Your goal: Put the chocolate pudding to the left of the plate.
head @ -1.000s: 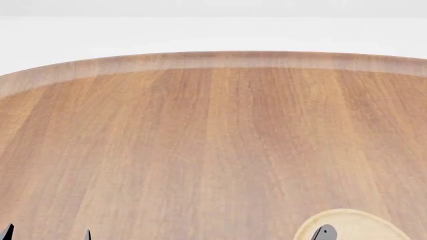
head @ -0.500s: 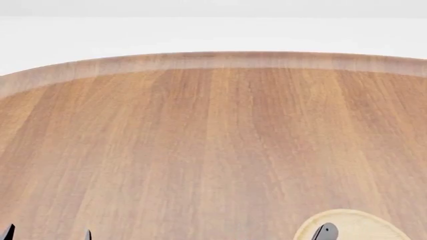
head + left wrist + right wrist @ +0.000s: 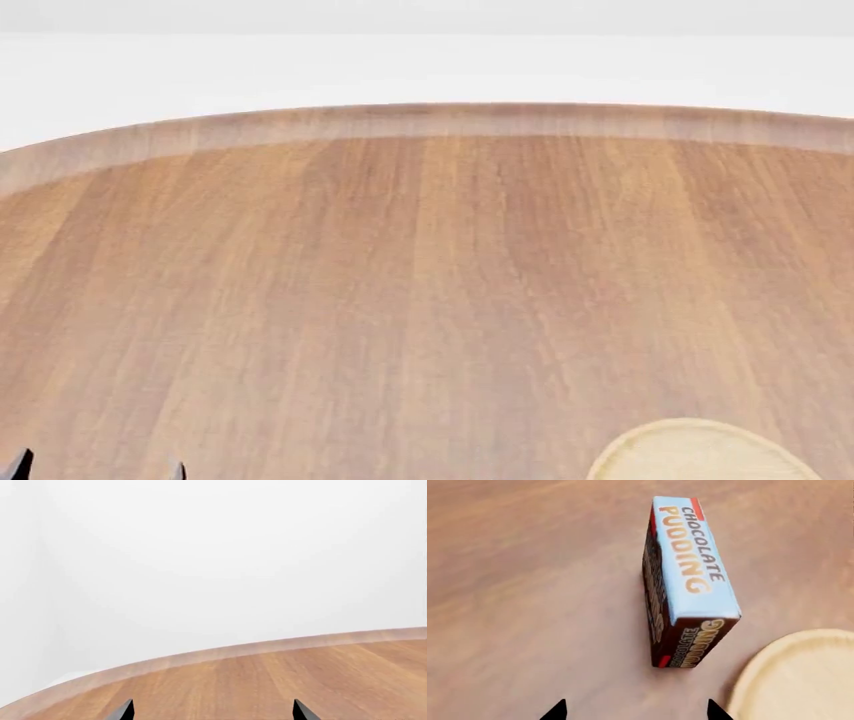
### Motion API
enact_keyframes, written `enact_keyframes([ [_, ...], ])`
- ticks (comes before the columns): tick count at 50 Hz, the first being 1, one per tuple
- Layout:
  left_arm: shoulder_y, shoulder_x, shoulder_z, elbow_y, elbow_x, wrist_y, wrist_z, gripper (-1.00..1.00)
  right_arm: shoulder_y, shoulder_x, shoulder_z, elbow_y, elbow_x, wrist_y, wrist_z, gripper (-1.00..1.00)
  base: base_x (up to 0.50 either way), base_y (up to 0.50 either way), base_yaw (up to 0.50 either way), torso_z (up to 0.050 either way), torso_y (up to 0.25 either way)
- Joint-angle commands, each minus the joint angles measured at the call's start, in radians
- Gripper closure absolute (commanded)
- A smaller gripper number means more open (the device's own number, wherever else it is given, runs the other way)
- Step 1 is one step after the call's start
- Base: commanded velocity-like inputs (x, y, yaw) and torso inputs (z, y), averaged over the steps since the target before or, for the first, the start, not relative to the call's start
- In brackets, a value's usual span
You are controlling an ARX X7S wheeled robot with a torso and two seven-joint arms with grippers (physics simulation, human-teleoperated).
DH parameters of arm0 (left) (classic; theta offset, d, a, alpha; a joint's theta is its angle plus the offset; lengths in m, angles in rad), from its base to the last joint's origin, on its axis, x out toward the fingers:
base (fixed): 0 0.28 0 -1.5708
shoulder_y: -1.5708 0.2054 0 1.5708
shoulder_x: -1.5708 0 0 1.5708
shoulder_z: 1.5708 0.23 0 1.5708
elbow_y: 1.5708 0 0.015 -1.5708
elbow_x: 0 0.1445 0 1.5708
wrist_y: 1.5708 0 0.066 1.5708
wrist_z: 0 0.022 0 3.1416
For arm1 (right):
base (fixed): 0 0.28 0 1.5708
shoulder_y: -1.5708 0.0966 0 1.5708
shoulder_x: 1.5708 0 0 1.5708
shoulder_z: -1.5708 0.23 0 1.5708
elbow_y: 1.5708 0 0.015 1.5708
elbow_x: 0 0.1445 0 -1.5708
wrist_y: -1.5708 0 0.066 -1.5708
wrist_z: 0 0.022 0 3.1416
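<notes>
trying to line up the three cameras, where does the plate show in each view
Head view: the plate sits at the bottom edge, right of centre, cut off by the frame.
Right wrist view: the plate fills the lower right corner, beside the chocolate pudding.
Left wrist view: not in it.
Shared landmark: the wooden table, seen in all three.

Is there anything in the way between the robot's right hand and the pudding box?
No. In the right wrist view only bare table lies between the open right gripper and the chocolate pudding, which stands just ahead of the fingertips. The plate sits off to one side, close to the box but not touching it.
</notes>
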Motion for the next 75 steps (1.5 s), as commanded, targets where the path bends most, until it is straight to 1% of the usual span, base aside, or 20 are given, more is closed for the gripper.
enact_keyframes([
  [1, 0.002, -0.003, 0.005, 0.009, 0.004, -0.004, -0.003, -1.0, -0.175, 0.063, 0.06, -0.095, 0.07, -0.061, 0.043, -1.0, 0.0, 0.0, 0.0, 0.0, 0.0],
  [11, 0.001, -0.004, 0.008, 0.001, 0.001, 0.003, -0.003, -1.0, -0.227, 0.061, 0.033, -0.164, 0.049, -0.089, 0.046, -1.0, 0.0, 0.0, 0.0, 0.0, 0.0],
  [16, 0.001, -0.005, 0.007, 0.005, 0.0, 0.0, -0.005, -1.0, -0.274, 0.067, 0.047, -0.376, 0.029, 0.014, 0.174, -1.0, 0.0, 0.0, 0.0, 0.0, 0.0],
  [21, 0.003, -0.008, 0.004, 0.01, -0.004, 0.001, -0.007, -1.0, -0.422, 0.145, 0.104, -0.741, 0.061, 0.085, 0.307, -1.0, 0.0, 0.0, 0.0, 0.0, 0.0],
  [26, 0.007, -0.011, 0.001, 0.017, -0.002, 0.006, -0.012, -1.0, -0.494, 0.166, 0.174, -0.951, 0.098, 0.164, 0.442, -1.0, 0.0, 0.0, 0.0, 0.0, 0.0],
  [30, 0.007, -0.013, -0.006, 0.023, -0.002, 0.008, -0.02, -1.0, -0.526, 0.153, 0.262, -1.104, 0.151, 0.23, 0.581, -1.0, 0.0, 0.0, 0.0, 0.0, 0.0],
  [32, 0.008, -0.014, -0.008, 0.025, -0.001, 0.008, -0.023, -1.0, -0.542, 0.154, 0.298, -1.148, 0.223, 0.233, 0.593, -1.0, 0.0, 0.0, 0.0, 0.0, 0.0],
  [34, 0.008, -0.015, -0.015, 0.027, 0.012, 0.014, -0.034, -1.0, -0.541, 0.14, 0.329, -1.206, 0.238, 0.269, 0.662, -1.0, 0.0, 0.0, 0.0, 0.0, 0.0],
  [35, 0.009, -0.014, -0.017, 0.025, 0.033, 0.016, -0.046, -1.0, -0.536, 0.13, 0.34, -1.225, 0.234, 0.282, 0.696, -1.0, 0.0, 0.0, 0.0, 0.0, 0.0],
  [36, 0.012, -0.017, -0.018, 0.028, 0.058, 0.025, -0.056, -1.0, -0.513, 0.097, 0.343, -1.267, 0.142, 0.342, 0.81, -1.0, 0.0, 0.0, 0.0, 0.0, 0.0],
  [39, 0.011, -0.02, -0.019, 0.026, 0.098, 0.033, -0.073, -1.0, -0.52, 0.057, 0.322, -1.299, 0.025, 0.327, 0.891, -1.0, 0.0, 0.0, 0.0, 0.0, 0.0],
  [42, 0.031, -0.012, -0.048, 0.011, 0.23, 0.109, -0.174, -1.0, -0.557, 0.026, 0.292, -1.322, -0.043, 0.255, 0.919, -1.0, 0.0, 0.0, 0.0, 0.0, 0.0],
  [43, 0.035, -0.007, -0.052, 0.015, 0.276, 0.097, -0.198, -1.0, -0.563, 0.007, 0.28, -1.329, -0.1, 0.241, 0.952, -1.0, 0.0, 0.0, 0.0, 0.0, 0.0],
  [51, 0.121, -0.043, -0.07, 0.148, 0.28, 0.128, -0.213, -1.0, -0.667, -0.06, 0.245, -1.404, -0.343, 0.093, 1.096, -1.0, 0.0, 0.0, 0.0, 0.0, 0.0],
  [54, 0.172, -0.067, -0.094, 0.203, 0.279, 0.19, -0.242, -1.0, -0.719, -0.058, 0.244, -1.433, -0.362, 0.024, 1.123, -1.0, 0.0, 0.0, 0.0, 0.0, 0.0],
  [58, 0.26, -0.079, -0.126, 0.254, 0.362, 0.304, -0.321, -1.0, -0.82, -0.046, 0.223, -1.456, -0.441, -0.133, 1.168, -1.0, 0.0, 0.0, 0.0, 0.0, 0.0],
  [63, 0.327, -0.112, -0.14, 0.295, 0.36, 0.39, -0.352, -1.0, -0.901, -0.045, 0.216, -1.475, -0.513, -0.223, 1.206, -1.0, 0.0, 0.0, 0.0, 0.0, 0.0],
  [65, 0.349, -0.119, -0.147, 0.309, 0.371, 0.407, -0.36, -1.0, -0.919, -0.052, 0.22, -1.478, -0.539, -0.242, 1.224, -1.0, 0.0, 0.0, 0.0, 0.0, 0.0],
  [68, 0.39, -0.1, -0.169, 0.326, 0.456, 0.426, -0.395, -1.0, -0.942, -0.049, 0.21, -1.473, -0.552, -0.27, 1.234, -1.0, 0.0, 0.0, 0.0, 0.0, 0.0],
  [75, 0.375, -0.106, -0.152, 0.31, 0.438, 0.43, -0.385, -1.0, -0.914, -0.045, 0.195, -1.448, -0.511, -0.269, 1.228, -1.0, 0.0, 0.0, 0.0, 0.0, 0.0],
])
